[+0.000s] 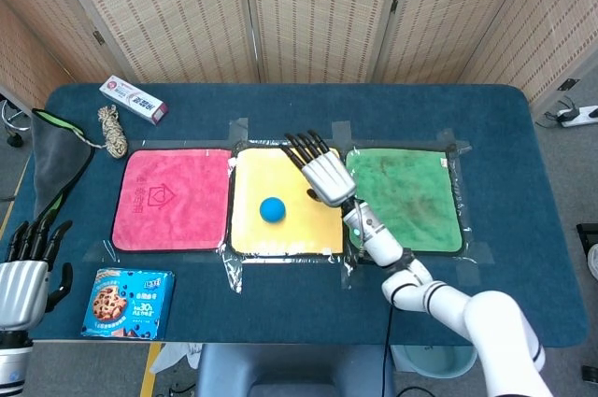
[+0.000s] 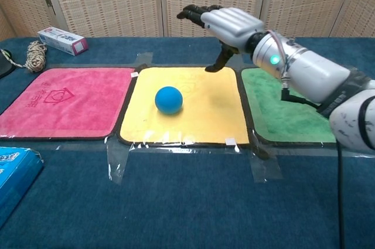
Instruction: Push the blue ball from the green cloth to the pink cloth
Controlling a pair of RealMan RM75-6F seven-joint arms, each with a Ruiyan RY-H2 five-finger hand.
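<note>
I see blue ball [image 1: 272, 209] on yellow cloth [image 1: 250, 229], left of centre, pink cloth [image 1: 173, 199] at its 9 o'clock, green cloth [image 1: 404, 199] at 3. My right hand [image 1: 322, 173] raised at ball's 2 o'clock, fingers spread, holding nothing. Left hand [image 1: 25, 271] near 8 o'clock table corner, fingers apart, empty.

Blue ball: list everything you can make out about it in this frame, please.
The blue ball is a small, plain, matte sphere of even mid-blue, with no markings or seams that show. It rests on the yellow cloth, left of that cloth's middle, between the pink cloth and the green cloth, so it is not yet on the pink one. Nothing touches it but the cloth under it: the right hand is raised up and to its right, fingers spread, clear of it.
</note>
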